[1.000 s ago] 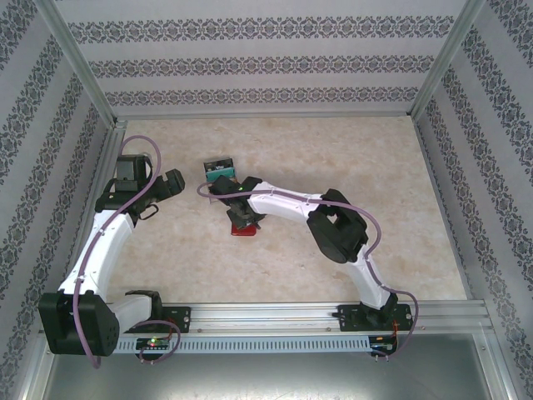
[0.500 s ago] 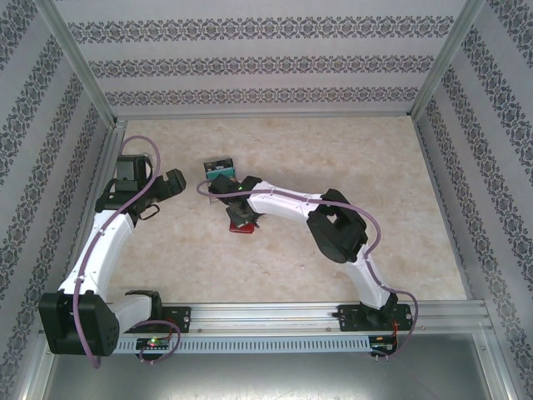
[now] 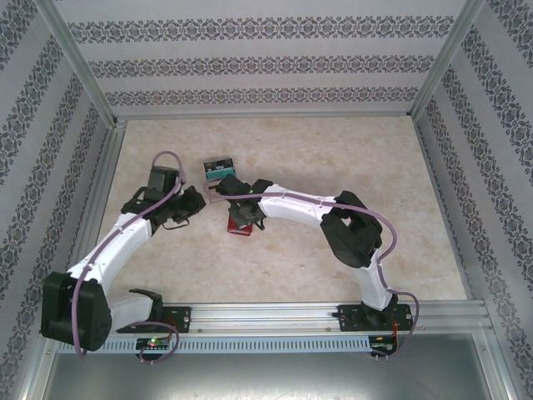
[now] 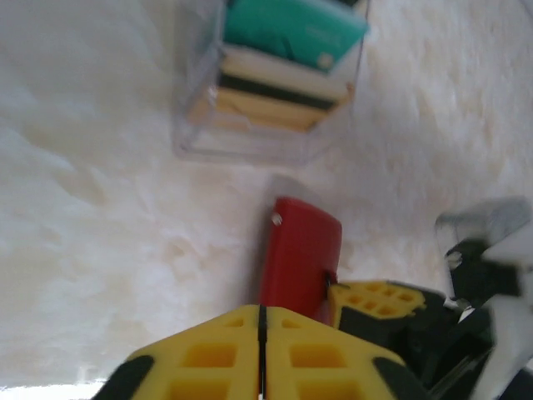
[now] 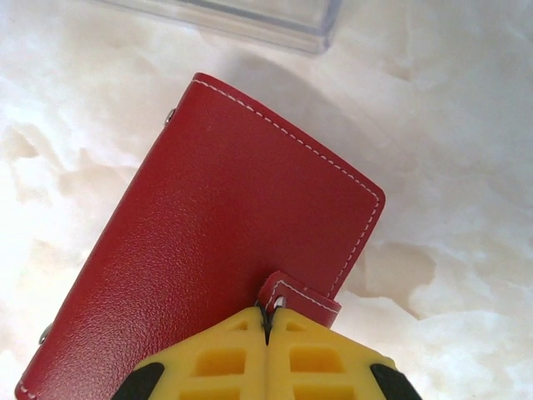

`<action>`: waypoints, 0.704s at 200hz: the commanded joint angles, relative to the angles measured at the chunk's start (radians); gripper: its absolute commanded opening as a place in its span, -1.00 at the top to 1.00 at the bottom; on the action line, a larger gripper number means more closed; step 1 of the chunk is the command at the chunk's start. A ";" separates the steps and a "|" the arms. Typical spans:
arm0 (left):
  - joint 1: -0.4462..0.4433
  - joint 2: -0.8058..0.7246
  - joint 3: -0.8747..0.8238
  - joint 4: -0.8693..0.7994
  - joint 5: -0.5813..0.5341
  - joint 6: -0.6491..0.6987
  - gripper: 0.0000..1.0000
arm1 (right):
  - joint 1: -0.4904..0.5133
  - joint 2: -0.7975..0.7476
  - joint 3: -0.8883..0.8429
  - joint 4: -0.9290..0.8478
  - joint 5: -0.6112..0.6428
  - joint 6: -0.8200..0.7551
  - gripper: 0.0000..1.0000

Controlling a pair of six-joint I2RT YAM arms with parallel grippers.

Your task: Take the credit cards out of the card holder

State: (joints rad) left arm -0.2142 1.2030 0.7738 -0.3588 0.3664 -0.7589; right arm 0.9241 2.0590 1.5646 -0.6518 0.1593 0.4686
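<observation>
I am holding my right claw (image 5: 266, 320) closed | card holder (image 5: 208, 225) lying shut on the desk (image 5: 441, 150) beneath my tips, closing tab (image 5: 301, 293) touching them | judging it light, soft, slick leather: pinching the tab seems best | left claw (image 4: 261, 337) closed too, hovering nearby

Pose check: left arm (image 3: 117, 242) runs forward and to the right from its base, and the left gripper (image 3: 188, 208) points toward table centre with its yellow fingers (image 4: 208, 358) pressed together, no gap. The right arm (image 3: 308, 208) folds at the elbow and stretches left across the middle. The right gripper (image 3: 242, 220) is angled down, tips likewise closed flush in the wrist view.
</observation>
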 commanded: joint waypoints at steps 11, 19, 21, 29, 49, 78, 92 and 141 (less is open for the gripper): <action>-0.104 0.083 -0.055 0.210 0.043 -0.187 1.00 | -0.013 -0.036 -0.028 0.068 -0.049 -0.004 1.00; -0.123 0.110 -0.053 0.228 0.040 -0.199 1.00 | -0.013 -0.039 -0.037 0.080 -0.058 0.000 1.00; -0.127 0.116 -0.050 0.231 0.040 -0.201 1.00 | -0.013 -0.040 -0.039 0.084 -0.058 0.001 1.00; -0.140 0.141 -0.048 0.247 0.043 -0.208 1.00 | -0.014 -0.041 -0.048 0.094 -0.065 0.005 1.00; -0.159 0.198 -0.055 0.288 0.050 -0.236 1.00 | -0.016 -0.045 -0.062 0.110 -0.075 0.011 1.00; -0.172 0.274 -0.064 0.342 0.061 -0.263 1.00 | -0.018 -0.049 -0.082 0.133 -0.090 0.020 1.00; -0.176 0.310 -0.059 0.333 0.049 -0.266 1.00 | -0.021 -0.056 -0.094 0.146 -0.094 0.027 1.00; -0.187 0.393 -0.064 0.320 0.022 -0.289 1.00 | -0.042 -0.112 -0.165 0.220 -0.122 0.056 1.00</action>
State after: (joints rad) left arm -0.3828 1.5654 0.7212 -0.0479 0.4110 -1.0241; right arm 0.8986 2.0094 1.4349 -0.4904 0.0624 0.4938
